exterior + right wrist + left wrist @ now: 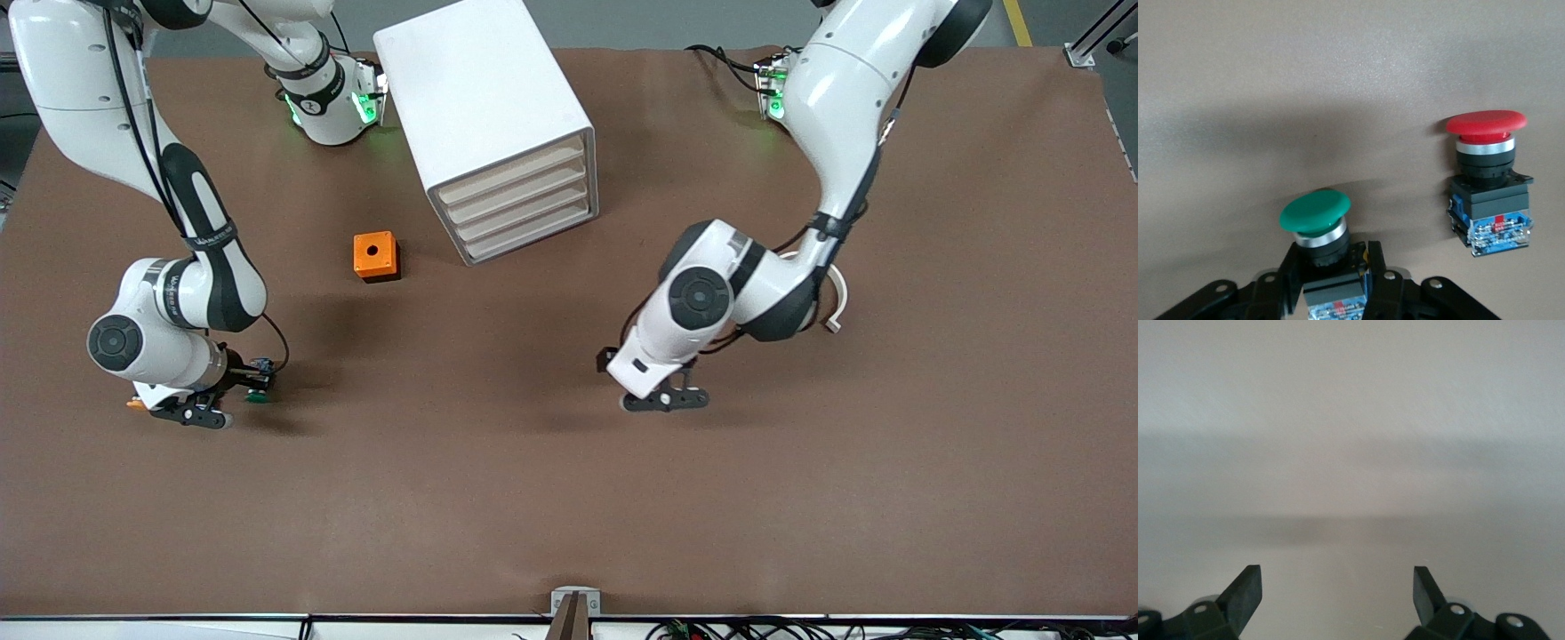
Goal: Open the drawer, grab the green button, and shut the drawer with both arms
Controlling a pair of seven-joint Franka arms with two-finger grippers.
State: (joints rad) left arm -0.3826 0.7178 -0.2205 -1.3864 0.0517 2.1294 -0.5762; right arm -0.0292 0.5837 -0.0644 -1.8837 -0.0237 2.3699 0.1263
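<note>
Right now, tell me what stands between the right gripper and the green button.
Nothing does: the right gripper is already shut on the green button, by the table's right-arm end. The red button stands apart beside it. The left gripper moves open over bare table.

Even, bright overhead light falls on the brown table (pixel 551 498); soft shadows pool under both arms and beside the cabinet (pixel 484 116). The left wrist view is washed out and pale, with a blurred shadow band. The right wrist view is sharp, with soft shadows beside both buttons.
</note>
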